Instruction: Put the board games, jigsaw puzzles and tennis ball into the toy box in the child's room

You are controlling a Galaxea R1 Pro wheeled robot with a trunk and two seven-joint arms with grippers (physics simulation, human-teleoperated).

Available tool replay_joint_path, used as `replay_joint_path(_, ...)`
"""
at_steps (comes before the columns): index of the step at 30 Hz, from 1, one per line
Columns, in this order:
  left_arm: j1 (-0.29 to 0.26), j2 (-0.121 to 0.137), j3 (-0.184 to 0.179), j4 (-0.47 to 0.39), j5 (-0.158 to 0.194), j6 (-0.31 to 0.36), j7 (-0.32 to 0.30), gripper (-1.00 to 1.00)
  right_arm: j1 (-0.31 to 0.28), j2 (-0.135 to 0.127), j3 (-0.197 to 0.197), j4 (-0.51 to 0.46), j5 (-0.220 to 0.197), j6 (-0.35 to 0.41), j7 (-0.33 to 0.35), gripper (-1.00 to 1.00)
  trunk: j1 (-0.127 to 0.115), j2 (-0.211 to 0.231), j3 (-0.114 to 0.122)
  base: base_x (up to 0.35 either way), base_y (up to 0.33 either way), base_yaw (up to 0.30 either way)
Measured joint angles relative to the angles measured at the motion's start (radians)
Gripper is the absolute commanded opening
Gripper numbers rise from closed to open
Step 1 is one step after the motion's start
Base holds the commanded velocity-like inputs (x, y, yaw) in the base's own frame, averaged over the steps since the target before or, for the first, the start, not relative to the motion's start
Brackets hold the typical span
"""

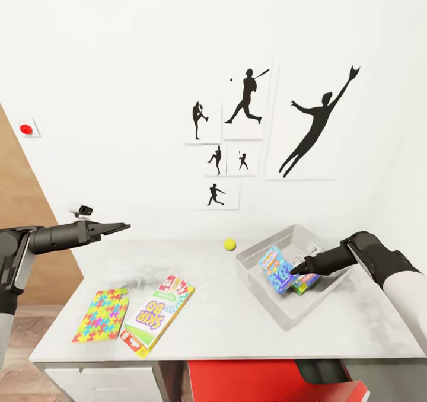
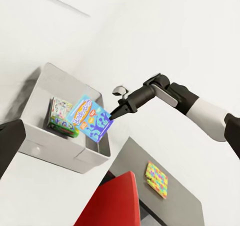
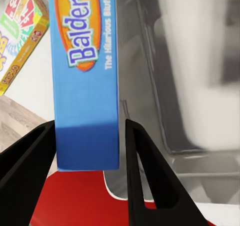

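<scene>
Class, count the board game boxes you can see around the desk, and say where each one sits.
3. The Skip-Bo box lies on the table beside a jigsaw puzzle; the blue box, between the right gripper's fingers, and another box are in the toy box.

Colours here: the flat blue printed game box (image 1: 276, 269) has an orange oval with white-outlined purple-blue lettering, sitting in a shallow pale grey tray (image 1: 265, 249). Behind it is a green-edged box (image 1: 306, 282) with busy print. The long desk top (image 1: 237, 322) is pale mottled grey. The jigsaw sheet (image 1: 101, 315) is a yellow, pink, blue, green and orange patchwork. The white Skip-Bo box (image 1: 156, 312) has blue letters and a yellow-red edge. The small ball (image 1: 229, 244) is yellow-green. The black gripper fingers (image 3: 150, 181) are plain.
</scene>
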Motion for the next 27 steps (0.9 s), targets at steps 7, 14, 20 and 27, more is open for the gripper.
replay_joint_path(7, -0.002, -0.001, 0.001, -0.001, 0.000, 0.000, 0.000, 1.00, -0.012, -0.003, 0.001, -0.002, 0.000, -0.001, 0.000, -1.00, 0.000, 0.000, -0.012, 0.000, 0.000, 0.000)
replay_joint_path(14, -0.002, -0.002, 0.000, -0.001, 0.000, 0.000, 0.000, 1.00, -0.014, -0.001, -0.001, -0.035, -0.001, 0.002, 0.000, -1.00, 0.000, 0.000, -0.023, 0.000, 0.000, 0.000)
replay_joint_path(20, -0.002, -0.003, 0.001, -0.001, 0.000, 0.000, 0.000, 1.00, -0.015, -0.002, -0.001, -0.052, 0.000, 0.006, 0.000, -1.00, 0.000, 0.000, -0.033, 0.000, 0.000, 0.000)
replay_joint_path(27, -0.002, -0.002, 0.000, -0.001, 0.000, 0.000, 0.000, 1.00, -0.027, -0.005, 0.000, -0.053, 0.026, 0.007, -0.001, -1.00, 0.000, 0.000, -0.045, 0.000, 0.000, 0.000)
